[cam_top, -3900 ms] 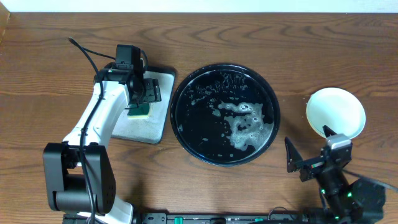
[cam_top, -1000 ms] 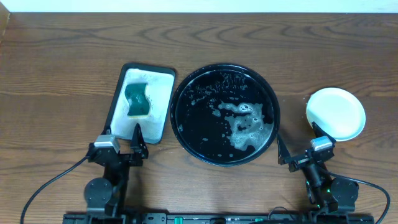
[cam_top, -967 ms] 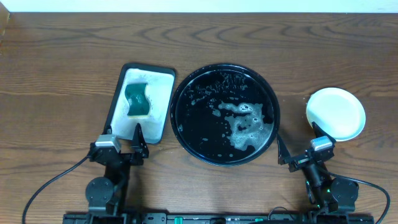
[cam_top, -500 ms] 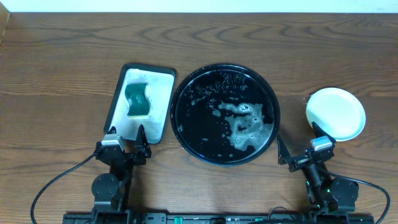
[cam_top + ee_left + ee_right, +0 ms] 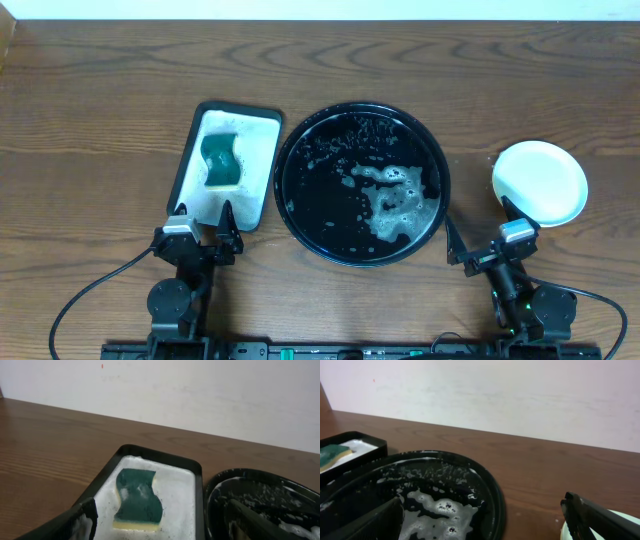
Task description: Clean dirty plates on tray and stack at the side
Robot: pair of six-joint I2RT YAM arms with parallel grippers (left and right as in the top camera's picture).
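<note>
Wood-grain surface [image 5: 100, 120] carries everything, and the main change on it is the arms. A few seconds back the left arm reached out over the small grey tray and the right one stood up close to the plates. Now both are drawn back to the near edge.

The round black tray [image 5: 315, 215] in the middle holds no plate, only patches of soapy foam [image 5: 395, 205] on its wet gloss. Just left of it, the rectangular grey tray [image 5: 258, 175] holds the green sponge [image 5: 222, 160], which lies free with nothing touching it.

The plates [image 5: 540, 182] sit at the right side of the surface, clear of the black tray's rim. From above only a pale top one shows, so I cannot tell how many lie beneath.

The left gripper [image 5: 202, 215] rests at the grey tray's near end, jaws spread wide and empty. The right gripper [image 5: 476, 218] sits between the black tray and the plates, jaws likewise wide and empty.

I judge the washing and stacking done and the sponge put away. Nothing blocks either arm, and the leftover foam is the only untidy thing
</note>
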